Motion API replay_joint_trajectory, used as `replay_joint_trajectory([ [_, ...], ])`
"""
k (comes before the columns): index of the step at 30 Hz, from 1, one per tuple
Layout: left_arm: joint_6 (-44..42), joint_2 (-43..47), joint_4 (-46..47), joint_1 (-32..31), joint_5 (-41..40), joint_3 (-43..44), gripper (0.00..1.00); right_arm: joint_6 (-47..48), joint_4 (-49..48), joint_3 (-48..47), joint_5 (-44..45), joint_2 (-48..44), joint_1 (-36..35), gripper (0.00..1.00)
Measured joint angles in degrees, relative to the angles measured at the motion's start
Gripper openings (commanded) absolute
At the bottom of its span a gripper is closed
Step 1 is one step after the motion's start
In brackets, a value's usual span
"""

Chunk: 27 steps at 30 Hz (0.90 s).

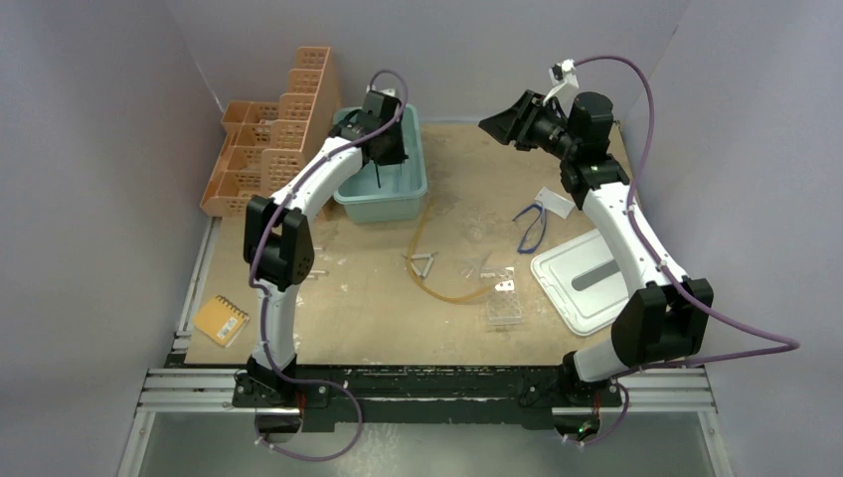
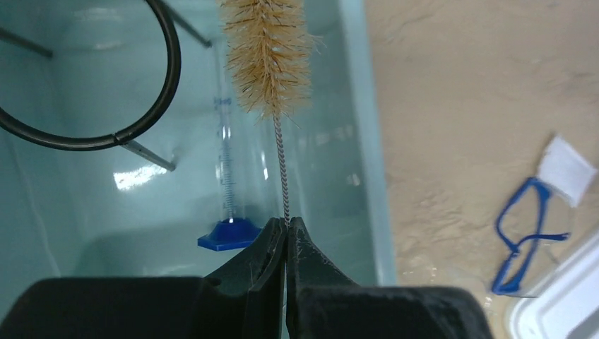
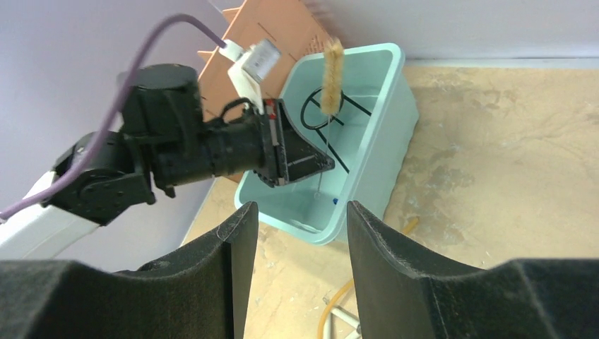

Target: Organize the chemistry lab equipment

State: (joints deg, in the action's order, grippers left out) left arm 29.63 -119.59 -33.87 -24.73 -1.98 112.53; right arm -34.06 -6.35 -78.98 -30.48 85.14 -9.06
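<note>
My left gripper (image 2: 287,222) is shut on the twisted wire stem of a tan bottle brush (image 2: 268,53), which it holds over the teal bin (image 2: 360,141). A black ring with three legs and a clear graduated cylinder on a blue base (image 2: 226,169) lie in the bin. My right gripper (image 3: 300,212) is open and empty, raised at the back right (image 1: 494,124) and facing the bin (image 3: 395,106). On the table lie an amber hose (image 1: 437,288), a wire triangle (image 1: 424,263), a clear tube rack (image 1: 504,303) and blue-framed goggles (image 1: 534,227).
An orange lattice basket rack (image 1: 273,139) stands at the back left beside the bin (image 1: 408,199). A white lid-like tray (image 1: 587,278) lies at the right. A small orange notepad (image 1: 221,320) sits near the front left edge.
</note>
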Motion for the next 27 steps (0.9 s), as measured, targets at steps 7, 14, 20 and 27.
replay_joint_trajectory([
  [7, -1.4, -6.4, -6.3, 0.3, -0.4, 2.0, 0.00, 0.7, 0.9, 0.6, 1.7, 0.0, 0.0, 0.52],
  [14, -2.3, -8.3, -6.9, 0.3, -1.0, 2.8, 0.03, 0.8, 0.9, 0.6, 2.6, 0.7, 0.0, 0.51],
  [20, -2.9, -9.4, -5.9, 0.3, -1.4, 2.8, 0.27, 0.9, 1.8, 0.6, 3.6, 1.6, 0.0, 0.51],
  [27, -3.7, -9.3, -5.6, 0.3, -1.0, 3.5, 0.39, 1.5, 4.4, 0.6, 6.3, 1.9, 0.0, 0.52],
])
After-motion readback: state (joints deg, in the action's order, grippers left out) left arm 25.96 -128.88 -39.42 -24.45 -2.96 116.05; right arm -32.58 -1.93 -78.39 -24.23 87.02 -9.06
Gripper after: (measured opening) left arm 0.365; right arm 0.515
